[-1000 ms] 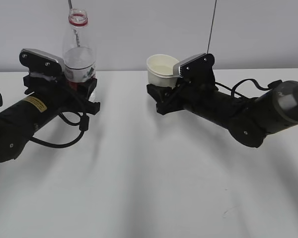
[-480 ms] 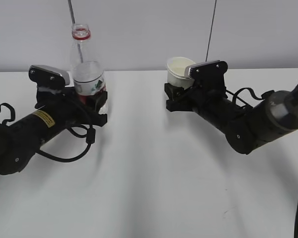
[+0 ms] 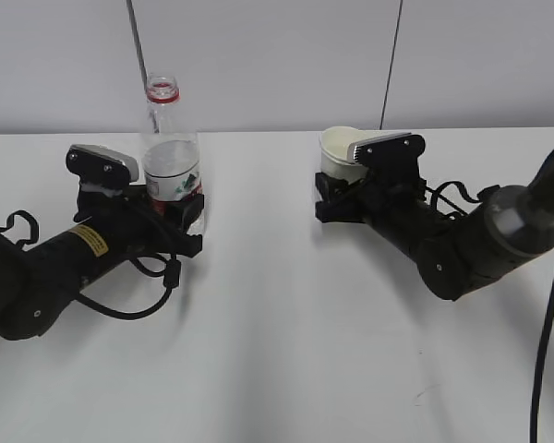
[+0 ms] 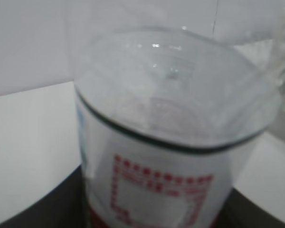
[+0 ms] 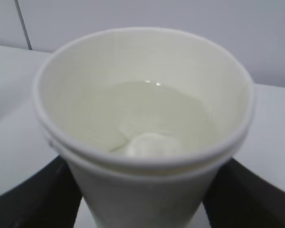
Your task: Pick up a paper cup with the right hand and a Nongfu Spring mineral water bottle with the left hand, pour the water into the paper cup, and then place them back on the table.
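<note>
The clear Nongfu Spring bottle (image 3: 171,148) with its red neck ring stands upright on the left, uncapped. My left gripper (image 3: 177,210) is shut on its red label band; the bottle fills the left wrist view (image 4: 171,142). The off-white paper cup (image 3: 338,149) stands upright on the right, held in my right gripper (image 3: 337,196), which is shut on its lower wall. The right wrist view shows the cup (image 5: 142,185) from above with clear water (image 5: 137,118) inside. Both arms lie low over the white table (image 3: 277,351).
A pale wall with two vertical seams runs behind the table's far edge. A black cable (image 3: 549,314) hangs at the right edge. The left arm's looped cable (image 3: 129,300) hangs above the table.
Both arms have shifted to the right and dropped lower, carrying the upright bottle and the cup with them; the cup now sits level rather than raised.
</note>
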Robot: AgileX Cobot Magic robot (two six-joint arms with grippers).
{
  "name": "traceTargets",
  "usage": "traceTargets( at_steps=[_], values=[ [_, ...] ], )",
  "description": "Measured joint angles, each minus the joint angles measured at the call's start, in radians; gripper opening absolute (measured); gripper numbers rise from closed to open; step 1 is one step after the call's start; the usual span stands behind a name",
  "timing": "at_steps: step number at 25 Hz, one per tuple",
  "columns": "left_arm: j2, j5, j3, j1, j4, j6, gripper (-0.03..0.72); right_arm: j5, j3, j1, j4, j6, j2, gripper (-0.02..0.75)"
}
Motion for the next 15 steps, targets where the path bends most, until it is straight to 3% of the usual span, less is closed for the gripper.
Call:
traceTargets(
  at_steps=[8, 15],
  values=[
    [0.022, -0.021, 0.000, 0.000, 0.026, -0.004, 0.369, 0.000, 0.000, -0.013, 0.000, 0.000, 0.031, 0.525],
    [0.022, -0.022, 0.000, 0.000, 0.053, -0.039, 0.368, 0.004, 0.000, -0.013, -0.071, 0.000, 0.031, 0.525]
  ],
)
